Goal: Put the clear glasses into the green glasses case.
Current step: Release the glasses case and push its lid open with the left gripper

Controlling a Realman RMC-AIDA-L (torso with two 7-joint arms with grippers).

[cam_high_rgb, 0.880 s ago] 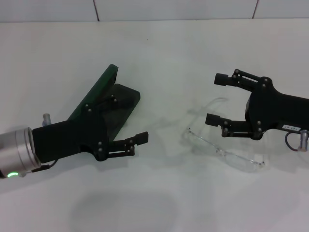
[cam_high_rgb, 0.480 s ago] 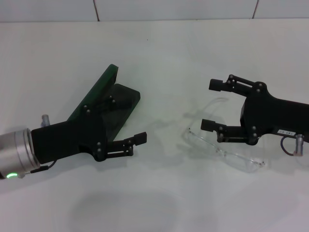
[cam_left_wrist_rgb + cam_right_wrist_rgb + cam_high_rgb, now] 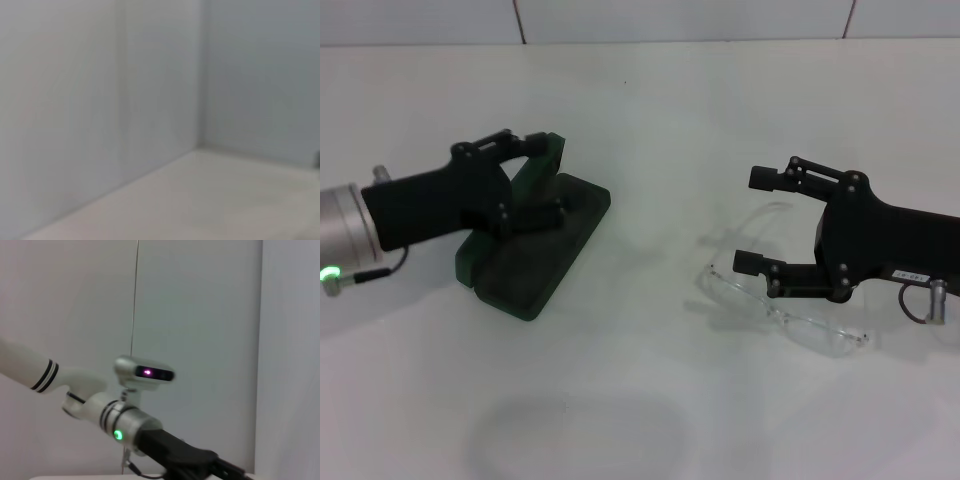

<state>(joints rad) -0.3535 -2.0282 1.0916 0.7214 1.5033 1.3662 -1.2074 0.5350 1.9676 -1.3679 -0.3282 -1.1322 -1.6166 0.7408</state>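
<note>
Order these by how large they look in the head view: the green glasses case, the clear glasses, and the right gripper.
1. The right gripper, counting its black body with the open fingers.
2. The clear glasses and the green glasses case look about alike in length; the left gripper hides part of the case, so I do not rank them.

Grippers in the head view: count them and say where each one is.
2. The left gripper is at the raised lid of the green case. The right gripper is open over the clear glasses, which lie on the table.
</note>
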